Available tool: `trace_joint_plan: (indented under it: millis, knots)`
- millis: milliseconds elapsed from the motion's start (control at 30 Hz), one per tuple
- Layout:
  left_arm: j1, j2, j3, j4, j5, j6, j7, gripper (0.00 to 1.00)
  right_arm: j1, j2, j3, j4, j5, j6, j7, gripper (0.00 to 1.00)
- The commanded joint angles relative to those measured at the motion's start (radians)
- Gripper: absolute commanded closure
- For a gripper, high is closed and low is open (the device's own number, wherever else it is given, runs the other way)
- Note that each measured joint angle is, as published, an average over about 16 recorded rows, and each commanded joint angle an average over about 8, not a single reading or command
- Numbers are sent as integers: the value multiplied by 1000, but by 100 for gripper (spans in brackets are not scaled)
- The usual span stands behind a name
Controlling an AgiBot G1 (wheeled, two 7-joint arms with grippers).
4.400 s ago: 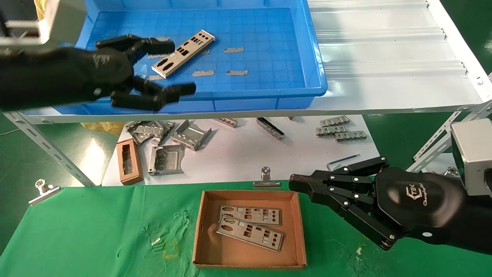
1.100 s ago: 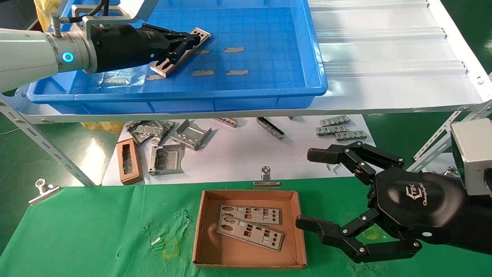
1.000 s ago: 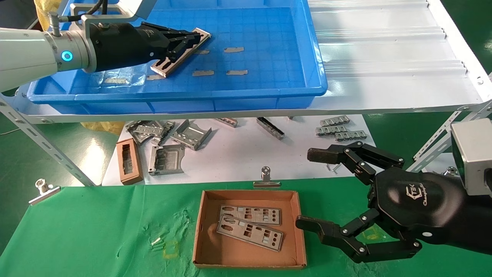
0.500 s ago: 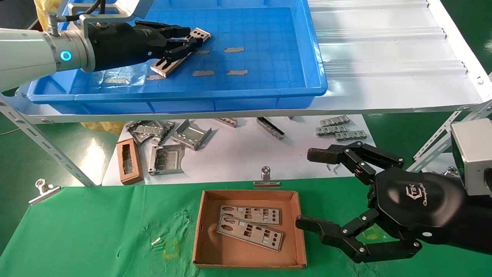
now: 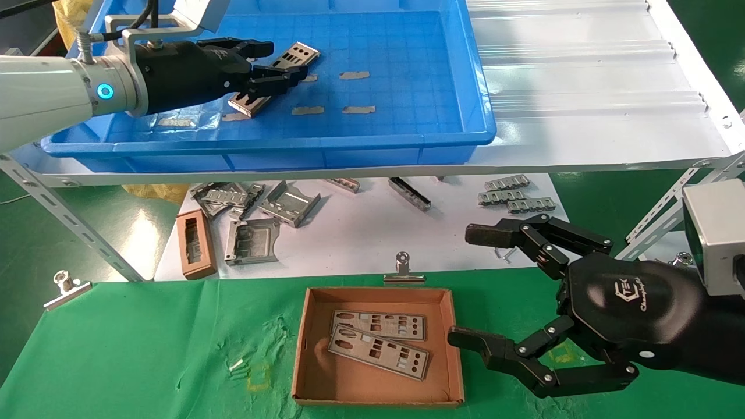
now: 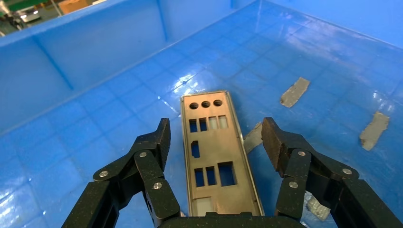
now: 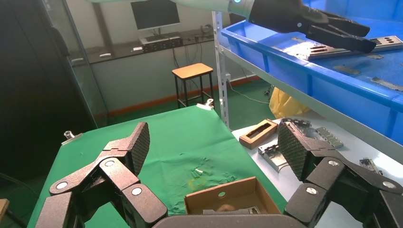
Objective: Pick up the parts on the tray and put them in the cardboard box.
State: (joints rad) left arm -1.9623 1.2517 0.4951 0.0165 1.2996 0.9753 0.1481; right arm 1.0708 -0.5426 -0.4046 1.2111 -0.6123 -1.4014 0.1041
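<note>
The tray holds one remaining part; the left gripper straddles it, fingers apart. Better to centre and pinch both long edges squarely — a thin plate slips easily. The right gripper waits spread beside the cardboard box.

Right gripper open above the green table

The right gripper has its fingers spread wide over the green cloth, with the cardboard box below between them. Farther off, the left gripper reaches into the blue tray over a silver part. A stool stands beyond.
</note>
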Motion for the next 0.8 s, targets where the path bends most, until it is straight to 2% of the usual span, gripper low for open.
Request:
trace_joint_plan:
  millis: [33, 800]
  knots:
    - [2, 2, -2, 4, -2, -9, -9, 100, 0, 0, 0, 0, 0, 0, 0, 0]
    - [9, -7, -2, -19, -3, 4, -7, 100, 0, 0, 0, 0, 0, 0, 0, 0]
